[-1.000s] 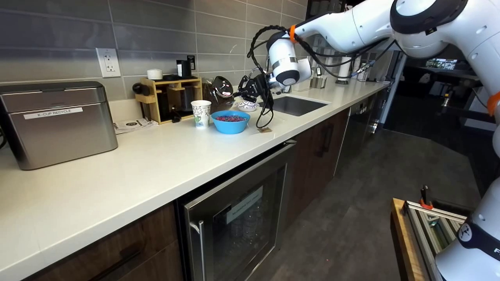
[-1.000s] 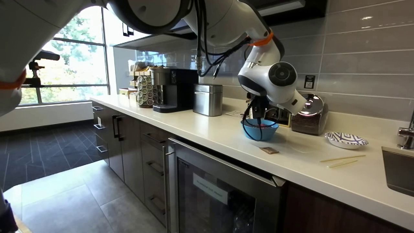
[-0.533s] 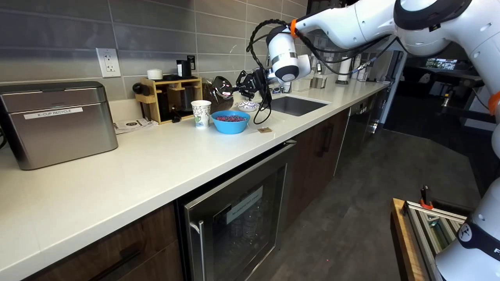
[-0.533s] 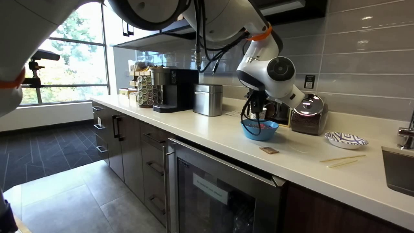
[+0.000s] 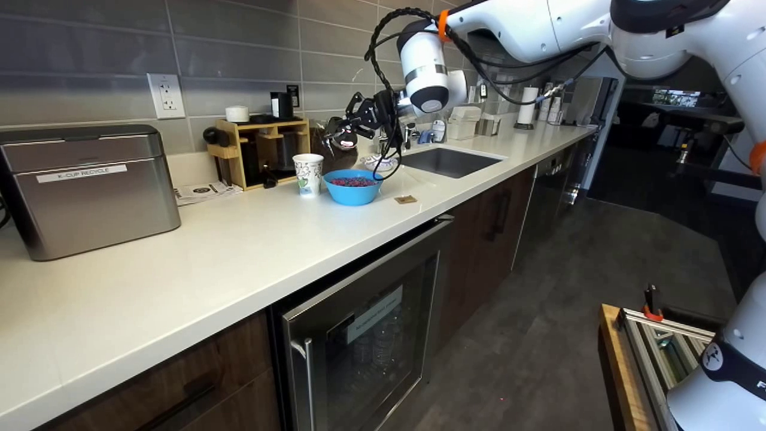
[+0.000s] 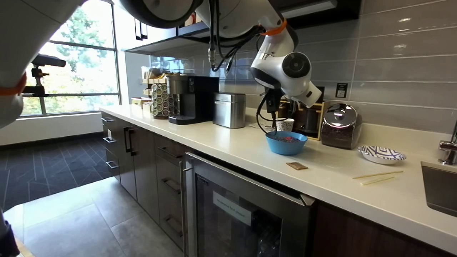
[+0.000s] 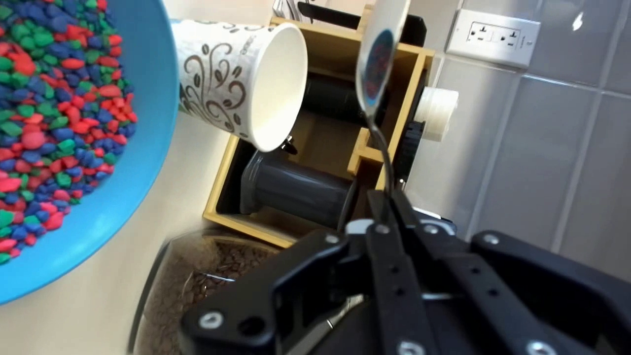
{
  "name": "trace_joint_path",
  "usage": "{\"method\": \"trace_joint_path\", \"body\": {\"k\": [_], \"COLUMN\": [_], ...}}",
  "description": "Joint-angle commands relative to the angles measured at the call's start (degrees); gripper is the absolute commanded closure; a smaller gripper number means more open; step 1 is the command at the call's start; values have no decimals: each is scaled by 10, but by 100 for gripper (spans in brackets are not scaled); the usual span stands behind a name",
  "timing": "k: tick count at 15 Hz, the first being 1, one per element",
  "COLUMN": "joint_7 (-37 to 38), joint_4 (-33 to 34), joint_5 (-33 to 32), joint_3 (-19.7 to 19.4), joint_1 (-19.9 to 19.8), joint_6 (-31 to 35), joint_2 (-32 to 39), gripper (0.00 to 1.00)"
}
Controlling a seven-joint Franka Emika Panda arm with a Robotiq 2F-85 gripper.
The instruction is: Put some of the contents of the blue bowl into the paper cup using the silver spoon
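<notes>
Honestly, it all comes down to where the white tapered paper cup (image 7: 237, 81) sits relative to the shiny silver metal spoon (image 7: 372, 93). The wrist view is turned, so the cup looks laid on its side, but both exterior views have it upright on the smooth white counter (image 5: 239, 251), just beside the round bright-blue plastic-looking bowl (image 7: 157, 88). In that wrist view the cup lies left of the spoon, between spoon and bowl, with its mouth facing the spoon side. The spoon's long axis runs straight out from the black two-fingered gripper (image 7: 388, 197) and passes beside the cup's mouth, not across it, so I reckon the next move calls for bringing the spoon head over the rim and then tilting it. The gripper's fingers are pinched nearly together with the thin spoon handle between them, and they're up above the counter, touching neither cup nor bowl. As for a load: that red and blue patch on the spoon head could be a scoop of the pebbly red, green and blue bits (image 7: 64, 123) in the bowl or just a reflection, can't say. Tip early and I'd guess stuff scatters on the counter.
</notes>
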Motion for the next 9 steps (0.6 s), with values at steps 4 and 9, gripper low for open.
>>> {"method": "trace_joint_path", "body": {"k": [4,9], "joint_7": [-3,12], "joint_4": [51,99], "joint_5": [34,17], "joint_3": [15,5], "joint_1": [58,103], "joint_6": [152,235], "joint_2": [21,49], "gripper": [100,100]}}
